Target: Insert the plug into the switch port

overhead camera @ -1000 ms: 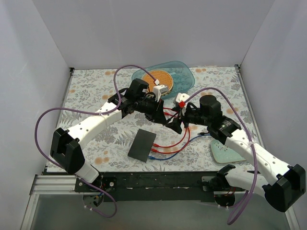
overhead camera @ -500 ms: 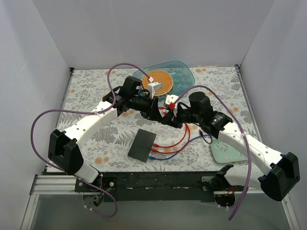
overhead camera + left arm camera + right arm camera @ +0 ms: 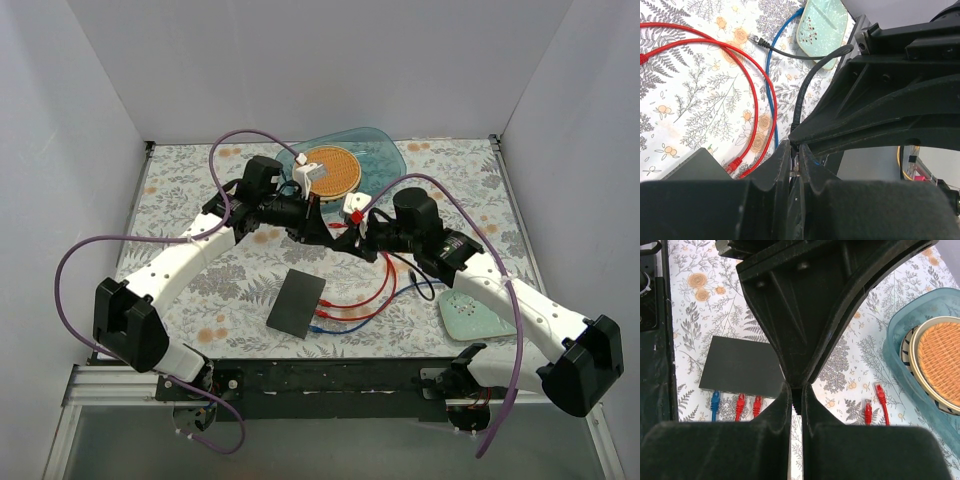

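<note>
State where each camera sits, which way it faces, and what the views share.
Top external: above and behind the bases, looking down at the table; both arms show, left gripper and right gripper meeting tip to tip.
Left wrist: looks along its own fingers at the right gripper, the black cable pinched between them, table beyond.
Right wrist: looks along its own fingers at the left gripper, the switch beyond.
Shared: both wrist views show the switch and the red cables.

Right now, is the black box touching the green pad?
Apart. The top view shows the black box and the green pad with flowery tablecloth and red cables lying between them.
</note>
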Tool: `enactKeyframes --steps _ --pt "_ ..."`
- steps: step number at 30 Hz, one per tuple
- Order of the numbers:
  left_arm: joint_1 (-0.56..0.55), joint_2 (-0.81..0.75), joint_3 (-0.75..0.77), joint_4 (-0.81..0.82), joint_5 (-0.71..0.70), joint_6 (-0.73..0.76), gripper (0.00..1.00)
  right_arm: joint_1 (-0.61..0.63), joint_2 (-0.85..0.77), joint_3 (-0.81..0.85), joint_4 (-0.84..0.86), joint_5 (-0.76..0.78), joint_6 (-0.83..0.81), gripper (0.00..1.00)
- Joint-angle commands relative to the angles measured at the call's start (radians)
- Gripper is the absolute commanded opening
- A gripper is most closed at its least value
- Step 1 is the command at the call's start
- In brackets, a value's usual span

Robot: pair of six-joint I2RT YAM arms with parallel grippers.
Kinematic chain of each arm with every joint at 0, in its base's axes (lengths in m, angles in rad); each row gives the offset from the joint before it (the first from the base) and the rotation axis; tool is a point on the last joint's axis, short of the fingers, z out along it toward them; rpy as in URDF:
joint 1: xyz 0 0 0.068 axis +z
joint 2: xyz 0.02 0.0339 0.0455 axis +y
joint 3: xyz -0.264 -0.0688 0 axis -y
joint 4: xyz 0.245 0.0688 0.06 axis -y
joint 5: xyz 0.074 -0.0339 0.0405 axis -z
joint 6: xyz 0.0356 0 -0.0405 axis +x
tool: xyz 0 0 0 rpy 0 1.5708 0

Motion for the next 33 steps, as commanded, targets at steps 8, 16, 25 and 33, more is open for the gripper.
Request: enactKeyframes --steps 8,16,25,33 --pt "0.056 -0.07 0.014 0.037 0.016 -0.006 0.0 0.0 -0.014 -0.015 -0.101 0.078 0.021 0.54" --pt "0.057 -0.076 0.004 0.074 0.1 -0.033 0.0 0.002 -0.014 -0.047 -0.023 0.071 0.055 0.53" --pt "0.057 -0.082 -0.017 0.095 0.193 -0.039 0.0 0.005 0.02 -0.087 0.107 0.069 0.115 0.18" --pt "0.062 -0.107 -0.028 0.101 -0.115 -0.102 0.63 0.005 0.021 -0.09 0.097 0.062 0.121 0.01"
